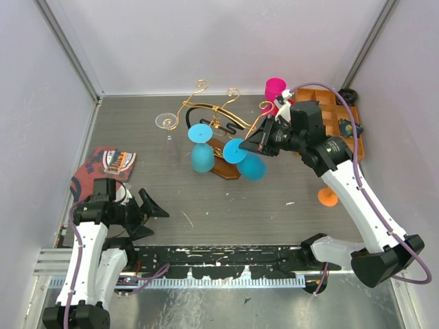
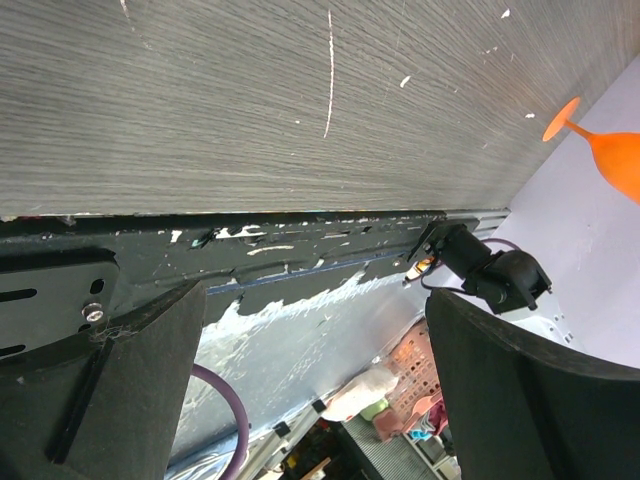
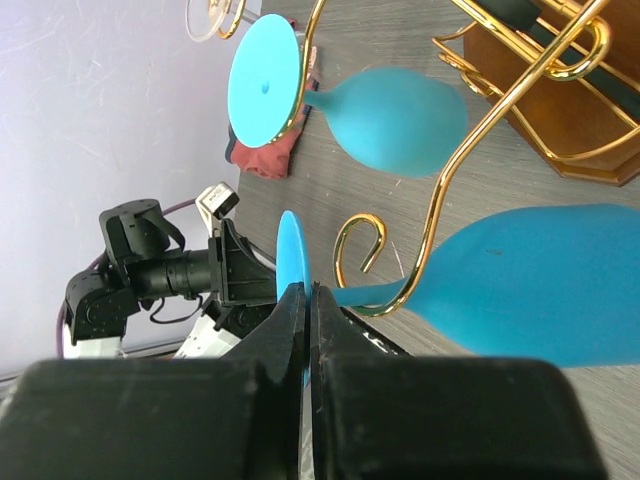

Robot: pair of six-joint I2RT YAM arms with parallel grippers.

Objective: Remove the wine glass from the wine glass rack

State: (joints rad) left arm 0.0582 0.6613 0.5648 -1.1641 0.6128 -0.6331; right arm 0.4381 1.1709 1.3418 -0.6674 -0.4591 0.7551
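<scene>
Spanning nearly the whole top view, the grey desk [image 1: 206,199] is carrying the wine glass rack [image 1: 225,168] near its middle. The rack's wooden base is keeping the gold scroll arms upright, so the glasses are hanging bowl-down by their stems. Two blue glasses are hanging there: a second blue glass [image 1: 202,156] on the left side, and the wine glass [image 1: 252,166] nearer the right arm, which is not yet off the rack. The right claw [image 3: 308,292] is pinching the thin edge of that glass's foot disc [image 3: 289,250], its fingers pressed together on it. This is probably because the foot is the one part standing free of the wire (the stem is lying in the curl of a gold hook [image 3: 432,230], so it is likely needing to slide out through the opening rather than lift straight). The left claw [image 2: 315,300] is hovering spread wide over the near edge of the desk, well apart from the rack and holding nothing.
</scene>
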